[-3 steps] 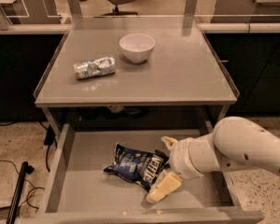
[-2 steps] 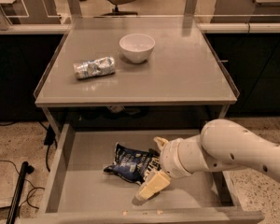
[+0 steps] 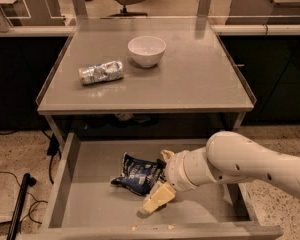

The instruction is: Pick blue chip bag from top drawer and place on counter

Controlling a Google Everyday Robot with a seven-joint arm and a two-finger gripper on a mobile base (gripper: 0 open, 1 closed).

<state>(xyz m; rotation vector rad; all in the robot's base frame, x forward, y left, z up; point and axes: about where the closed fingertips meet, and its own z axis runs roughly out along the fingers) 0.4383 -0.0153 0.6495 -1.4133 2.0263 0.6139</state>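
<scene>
- Camera view, far left: I see a black pole [image 3: 19, 204] lying on the speckled floor beside the table, with thin cables trailing near it.
- The top drawer [image 3: 60, 184] is pulled out below the table, its grey bottom mostly bare.
- Up on the counter [image 3: 195, 84], a crumpled silvery packet [image 3: 101, 72] lies on its side toward the left.
- In the drawer, the blue chip bag [image 3: 137, 173] lies flat on the bottom, a little left of centre, wrinkled, with white lettering facing up. It is not lifted.
- A white bowl [image 3: 146, 50] stands upright on the counter just right of the silvery packet, apart from it.
- Two small pale bits [image 3: 135, 228] sit on the drawer's front lip.
- My gripper [image 3: 159, 180] is down inside the drawer at the bag's right edge. Its jaws are spread: one cream finger points up past the bag's top right corner, the other reaches down over its lower right corner. I cannot tell whether either finger touches the foil.
- The white arm [image 3: 240, 166] comes in from the right, crossing over the drawer's right wall.
</scene>
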